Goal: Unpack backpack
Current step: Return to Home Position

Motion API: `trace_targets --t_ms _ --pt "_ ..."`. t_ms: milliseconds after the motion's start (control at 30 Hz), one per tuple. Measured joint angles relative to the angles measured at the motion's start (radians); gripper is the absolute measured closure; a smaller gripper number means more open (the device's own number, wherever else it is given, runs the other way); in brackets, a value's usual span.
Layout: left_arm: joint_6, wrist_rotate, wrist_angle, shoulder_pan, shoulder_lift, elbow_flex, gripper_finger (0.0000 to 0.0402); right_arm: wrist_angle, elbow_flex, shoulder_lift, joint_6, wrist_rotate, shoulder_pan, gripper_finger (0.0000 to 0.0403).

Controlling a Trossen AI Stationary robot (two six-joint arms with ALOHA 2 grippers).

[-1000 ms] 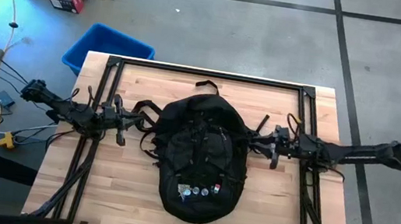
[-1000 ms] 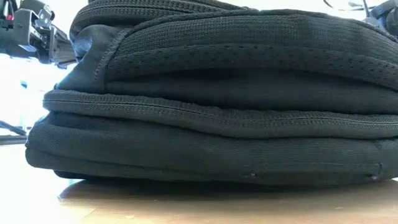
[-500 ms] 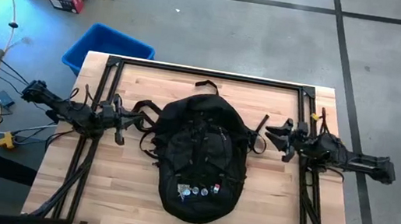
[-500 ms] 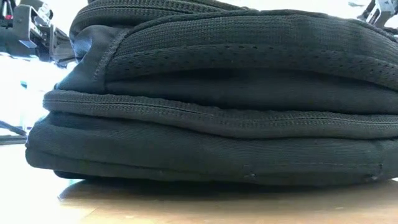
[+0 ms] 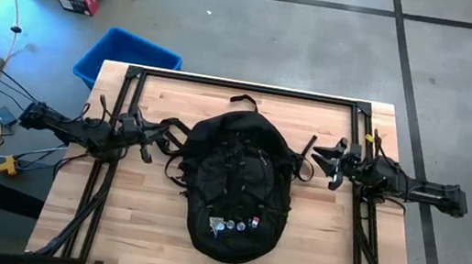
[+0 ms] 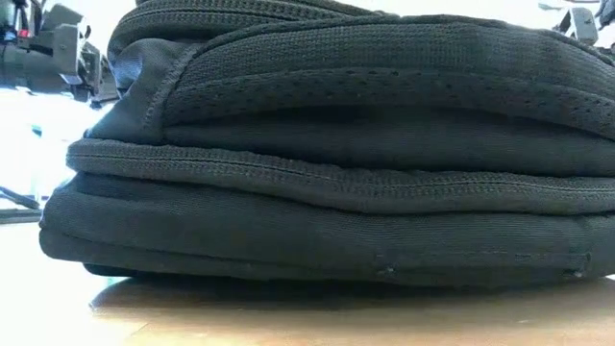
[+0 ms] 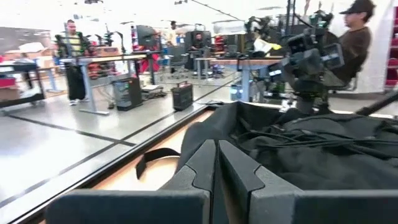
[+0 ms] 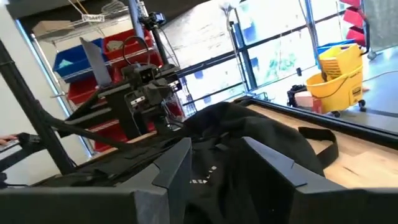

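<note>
Black fabric dominates the overhead view. The backpack (image 5: 238,183) lies flat at the centre of the wooden table (image 5: 139,229) with its badges (image 5: 232,226) facing up. It sits midway between the two arms, so either could reach it. The left end effector (image 5: 141,133) hangs just beside the bag's left side and the right end effector (image 5: 324,161) just beside its right. Neither has hold of the bag, which suits arms parking rather than working.

At table height, the backpack (image 6: 336,173) fills the picture. Its zip lines look shut and its layers lie flat, so it seems packed, not emptied.

On the left wrist camera, the left end effector (image 7: 216,149) has its fingers pressed together on nothing, aimed across the backpack (image 7: 311,146).

On the right wrist camera, the right end effector (image 8: 216,146) is partly open and empty, with the backpack (image 8: 249,134) just beyond it.
</note>
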Motion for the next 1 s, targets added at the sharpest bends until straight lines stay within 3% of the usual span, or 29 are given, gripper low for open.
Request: trace_targets --t_ms 267,767,1000 --pt "0.000 0.000 0.000 0.052 0.000 0.000 0.0401 -0.034 0.000 0.001 -0.152 0.047 0.000 0.0276" --pt "0.000 0.001 -0.001 0.188 0.000 0.000 0.0401 -0.034 0.000 0.000 -0.151 0.043 0.000 0.0276" --pt "0.000 0.000 -0.002 0.198 0.000 0.000 0.0401 -0.034 0.000 0.000 -0.152 0.043 0.000 0.0276"
